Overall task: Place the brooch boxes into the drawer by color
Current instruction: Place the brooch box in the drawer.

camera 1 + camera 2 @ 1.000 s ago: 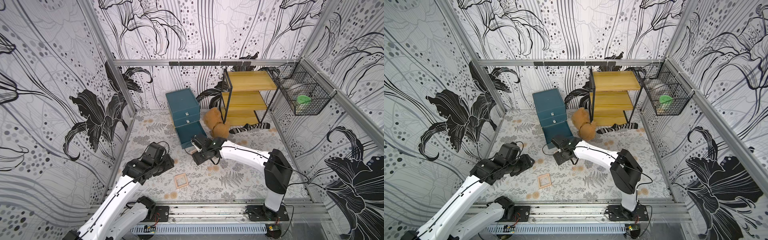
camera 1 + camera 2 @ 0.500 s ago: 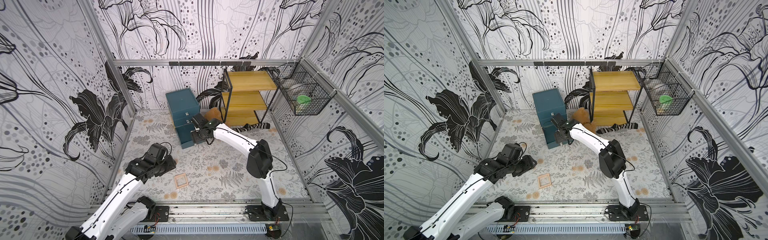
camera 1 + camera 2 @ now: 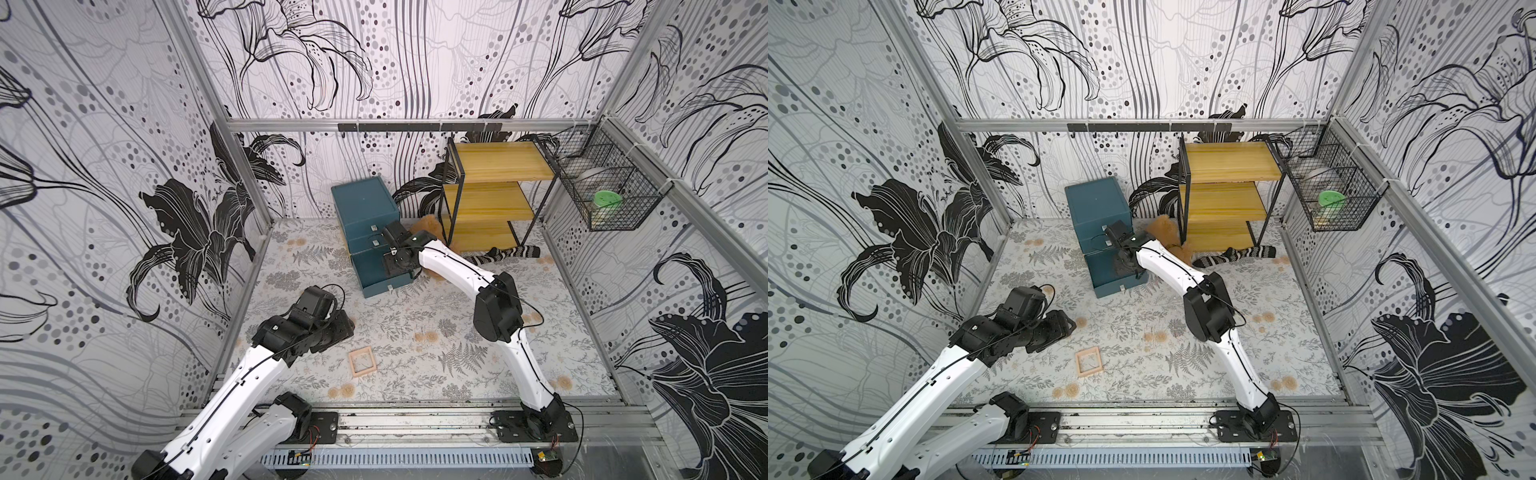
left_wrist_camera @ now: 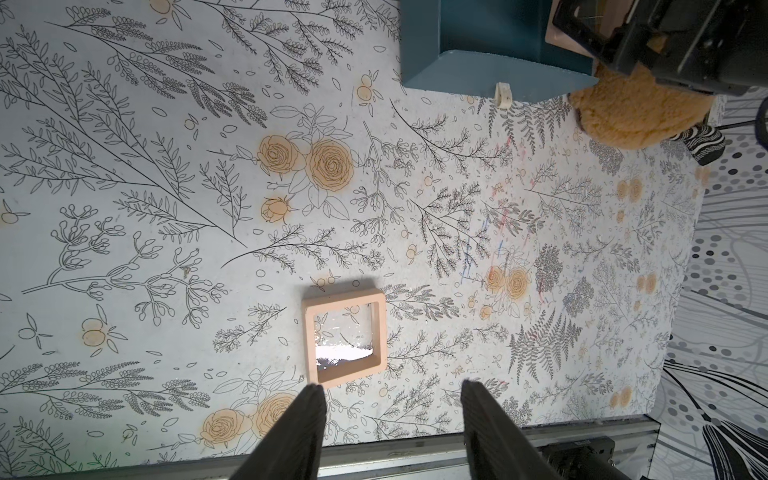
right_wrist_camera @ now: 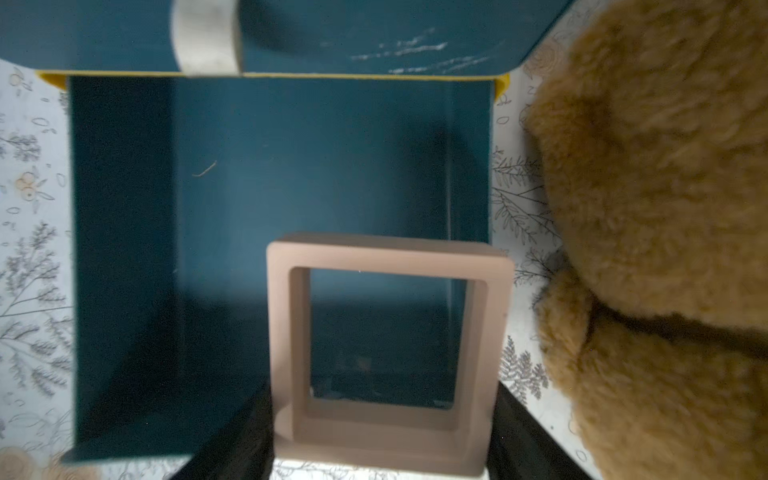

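walls (image 3: 124, 166) papered in black-and-white lilies, stripes and dots, joined by grey metal rails (image 3: 282, 124). the floor (image 3: 415, 316) on all sides of the right gripper (image 3: 397, 269) is pale, printed with ferns and orange roses. just beside that gripper, toward the back wall, stands a yellow shelf rack (image 3: 503, 162) in a black frame; farther off on that side a wire basket (image 3: 611, 187) hangs on the wall. even light.

Two brooch boxes (image 3: 363, 362) (image 5: 386, 353), one drawer (image 3: 361, 199)

The drawer (image 3: 365, 208) is teal, its knobs (image 3: 373, 227) pale. The loose box (image 3: 363, 363) and held box (image 5: 386, 349) are pale pink. The mat (image 3: 415, 320) shows grey ferns and orange roses. The shelf (image 3: 494, 166) is yellow, black-framed.
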`<state>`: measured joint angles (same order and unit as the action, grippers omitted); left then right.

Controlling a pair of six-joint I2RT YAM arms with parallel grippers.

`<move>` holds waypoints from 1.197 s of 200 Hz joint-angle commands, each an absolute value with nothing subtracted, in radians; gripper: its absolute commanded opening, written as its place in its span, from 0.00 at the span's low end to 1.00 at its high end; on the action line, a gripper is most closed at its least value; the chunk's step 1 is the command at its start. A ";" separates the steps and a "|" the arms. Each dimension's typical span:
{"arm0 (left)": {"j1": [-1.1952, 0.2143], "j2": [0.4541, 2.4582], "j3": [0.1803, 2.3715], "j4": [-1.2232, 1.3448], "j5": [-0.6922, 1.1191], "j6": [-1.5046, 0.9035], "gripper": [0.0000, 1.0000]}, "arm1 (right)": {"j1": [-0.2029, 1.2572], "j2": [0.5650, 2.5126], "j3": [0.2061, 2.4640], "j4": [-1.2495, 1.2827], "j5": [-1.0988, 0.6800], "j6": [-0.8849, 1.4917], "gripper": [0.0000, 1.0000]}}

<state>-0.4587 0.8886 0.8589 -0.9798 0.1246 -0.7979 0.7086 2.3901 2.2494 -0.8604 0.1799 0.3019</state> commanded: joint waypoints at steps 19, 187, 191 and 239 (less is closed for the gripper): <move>-0.479 0.909 0.840 -0.972 0.136 -0.785 0.62 | 0.697 2.444 2.292 -0.854 0.167 0.278 0.37; -0.556 0.963 0.837 -0.918 0.125 -0.824 0.65 | 0.689 2.537 2.324 -0.861 0.140 0.293 0.56; -0.558 0.963 0.839 -0.917 0.126 -0.825 0.65 | 0.689 2.540 2.325 -0.863 0.138 0.294 0.57; -0.564 0.971 0.841 -0.916 0.121 -0.830 0.65 | 0.688 2.541 2.336 -0.860 0.128 0.302 0.73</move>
<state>-0.5564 0.9665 0.8204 -0.9508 0.1322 -0.8188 0.6941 2.5183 2.3013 -0.8371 0.1448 0.2951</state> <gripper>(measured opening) 0.649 0.754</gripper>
